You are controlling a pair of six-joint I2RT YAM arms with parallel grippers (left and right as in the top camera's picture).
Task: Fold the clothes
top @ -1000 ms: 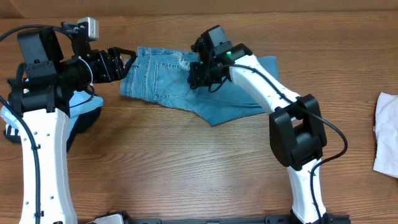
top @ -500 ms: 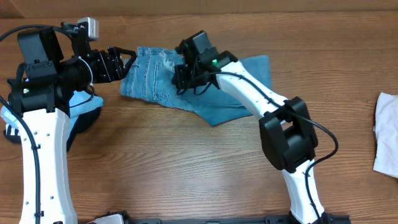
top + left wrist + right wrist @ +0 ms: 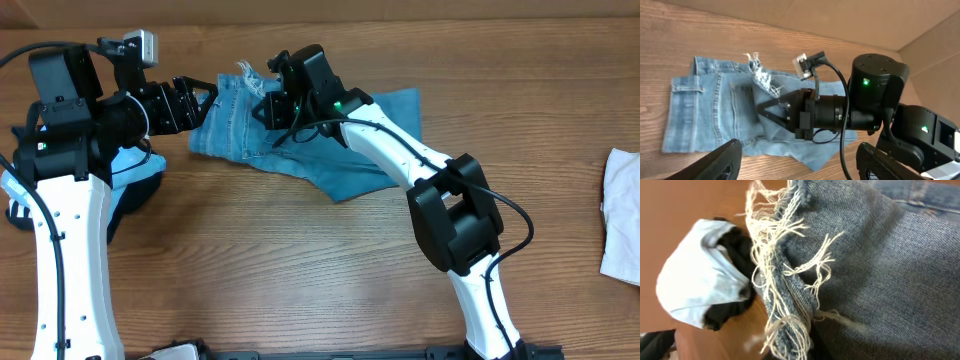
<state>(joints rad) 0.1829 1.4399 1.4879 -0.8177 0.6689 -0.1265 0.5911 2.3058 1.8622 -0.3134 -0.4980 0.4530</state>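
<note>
The right gripper (image 3: 761,107) is clamped shut on the jeans (image 3: 330,150), pinching a doubled layer of denim close to the frayed hem (image 3: 780,280), whose loose white threads stand up just above its fingertips in the left wrist view. The left gripper (image 3: 200,100) hangs with its jaws wide apart and nothing between them, just beside the jeans' waistband-and-pocket end. The jeans lie on the table (image 3: 300,280) with the gripped hem end lifted off it, partly doubled over, with one leg panel spread away from the pocket end. I judge the denim to be fairly heavy and limp rather than stiff: it will drape and drag under its own weight, so a pinch on one corner will likely pull the fold crooked. The thick stitched seam just inside the hem, or the waistband, looks the surest place to hold; the fringe alone would probably slip or tear. Beyond the pocket end of the jeans, under the left arm, a sky-blue shirt (image 3: 130,165) lies bunched on a black garment (image 3: 135,195). Well apart from the jeans on the opposite side sits a cream-white garment (image 3: 622,215). No basket, bin or other container is in view; every garment rests directly on the table.
</note>
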